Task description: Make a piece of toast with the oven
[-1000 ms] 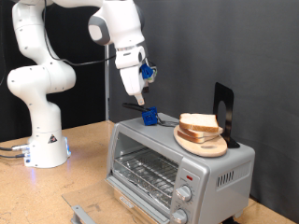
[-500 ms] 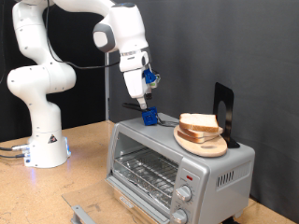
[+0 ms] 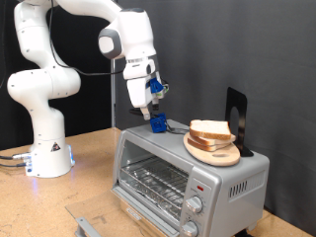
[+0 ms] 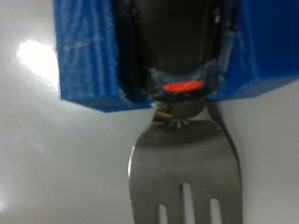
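I see the boxy silver-grey toaster oven (image 3: 188, 178) with its glass door open and wire rack showing. The flat pale slices of bread (image 3: 210, 129) rest on top, on a plate.

Brushed silver metal oven (image 3: 188, 173), round wooden plate (image 3: 214, 152), shiny steel fork (image 4: 184, 177).

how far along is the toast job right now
Done: the boxy silver toaster oven stands with its door open. In hand: nothing, the gripper is just above the blue block holding a metal fork on the oven's top. Left: the pale bread slices sit on the round wooden plate, not inside.
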Motion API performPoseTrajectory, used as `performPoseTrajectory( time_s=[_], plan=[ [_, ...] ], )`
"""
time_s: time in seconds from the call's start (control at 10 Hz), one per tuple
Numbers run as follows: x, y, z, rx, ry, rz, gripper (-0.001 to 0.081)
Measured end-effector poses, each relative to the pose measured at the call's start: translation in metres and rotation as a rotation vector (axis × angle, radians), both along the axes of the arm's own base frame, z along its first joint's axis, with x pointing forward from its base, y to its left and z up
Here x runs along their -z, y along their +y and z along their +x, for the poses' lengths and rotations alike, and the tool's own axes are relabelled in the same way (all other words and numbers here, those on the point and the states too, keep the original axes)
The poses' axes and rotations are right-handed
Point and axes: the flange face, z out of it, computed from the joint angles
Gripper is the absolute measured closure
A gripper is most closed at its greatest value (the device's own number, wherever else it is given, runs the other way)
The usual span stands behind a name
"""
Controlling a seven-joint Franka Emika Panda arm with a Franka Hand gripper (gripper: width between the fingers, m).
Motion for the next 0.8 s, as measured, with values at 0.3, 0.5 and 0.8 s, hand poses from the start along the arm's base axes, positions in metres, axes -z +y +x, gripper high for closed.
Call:
performPoseTrajectory(
  time_s=[0.3,0.5,0.8],
  plan=[
    [0.007,0.002,0.004,-0.034,-0.021,0.002,0.0124],
    [0.008,0.008,0.004,-0.064,-0.009,0.017,0.0124],
    [0.010,0.015,0.001,-0.097,0.042,0.041,0.0124]
  ],
)
